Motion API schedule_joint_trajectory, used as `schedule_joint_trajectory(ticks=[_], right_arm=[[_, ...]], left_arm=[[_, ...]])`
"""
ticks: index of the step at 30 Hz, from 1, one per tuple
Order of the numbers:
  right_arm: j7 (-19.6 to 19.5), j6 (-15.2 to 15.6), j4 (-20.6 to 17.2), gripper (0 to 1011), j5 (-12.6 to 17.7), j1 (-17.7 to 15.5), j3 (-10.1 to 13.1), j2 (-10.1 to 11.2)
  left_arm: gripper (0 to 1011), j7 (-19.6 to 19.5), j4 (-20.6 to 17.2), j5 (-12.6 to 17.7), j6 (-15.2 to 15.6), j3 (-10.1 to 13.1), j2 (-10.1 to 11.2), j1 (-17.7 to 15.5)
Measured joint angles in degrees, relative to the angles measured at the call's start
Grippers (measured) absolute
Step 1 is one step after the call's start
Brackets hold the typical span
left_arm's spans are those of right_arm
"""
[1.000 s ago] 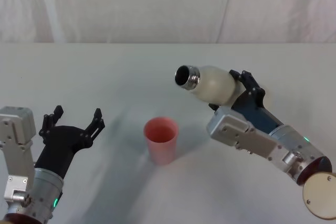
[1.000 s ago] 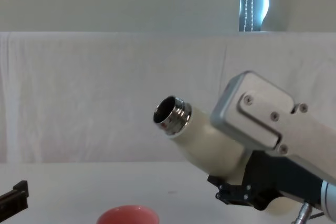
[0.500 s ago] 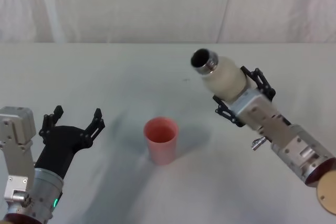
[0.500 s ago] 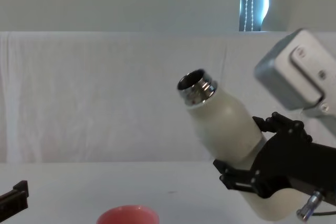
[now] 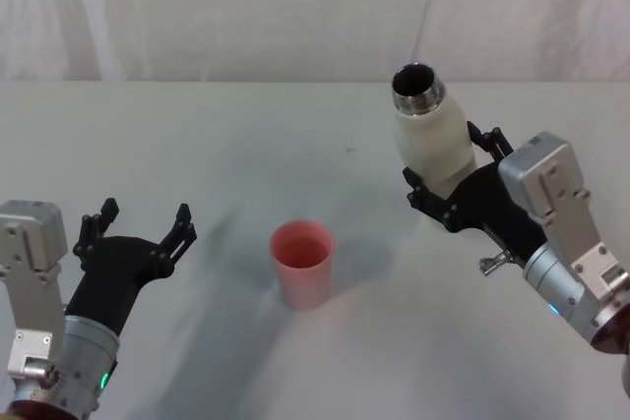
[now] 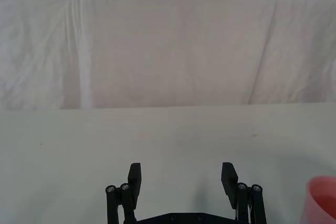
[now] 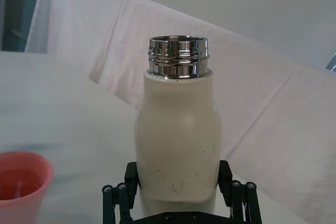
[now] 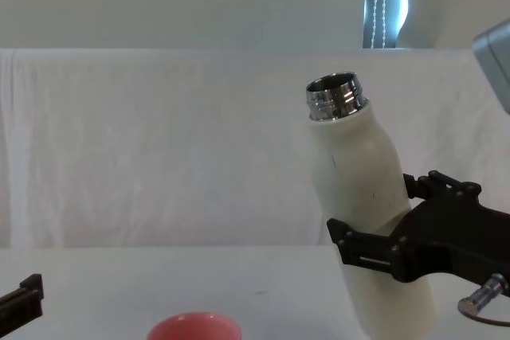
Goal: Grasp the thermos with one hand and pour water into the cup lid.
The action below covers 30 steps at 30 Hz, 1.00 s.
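The cream-white thermos (image 5: 429,143) stands nearly upright above the table at the right, its open steel neck (image 8: 333,95) leaning slightly left. My right gripper (image 5: 450,170) is shut on the thermos's lower body, with black fingers (image 8: 362,249) on both sides. The right wrist view shows the thermos (image 7: 177,145) between those fingers. The salmon-pink cup lid (image 5: 302,261) stands upright on the table, left of the thermos and apart from it. It appears again as the cup lid (image 7: 20,183) and the cup lid (image 8: 194,327). At the near left my left gripper (image 5: 138,227) rests open and holds nothing.
The white-covered table (image 5: 197,145) has bare room all around the cup lid. A white cloth backdrop (image 5: 295,7) hangs behind the far edge. From the left wrist, the cup lid (image 6: 321,199) sits just off to one side of the open left gripper (image 6: 181,174).
The right gripper has swung the thermos from tipped toward the cup lid back to nearly upright, moving it right and away from the cup lid. The left arm has not moved.
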Motion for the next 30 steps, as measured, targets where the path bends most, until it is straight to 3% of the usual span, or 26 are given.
schedule_joint_trajectory(ticks=[8,17,30], right_arm=[[1.6,-0.4,0.8,946,5.2,0.1,0.4,0.3],[2.6,1.5,1.4,946,11.9,-0.5,1.2,0.4],[1.5,3.9,1.8,946,16.5,-0.9,1.2,0.8]], left_arm=[[1001,0.0,0.0,0.0,0.0,0.0,0.0,0.0],[1001,0.0,0.0,0.0,0.0,0.0,0.0,0.0],[1001,0.0,0.0,0.0,0.0,0.0,0.0,0.0]])
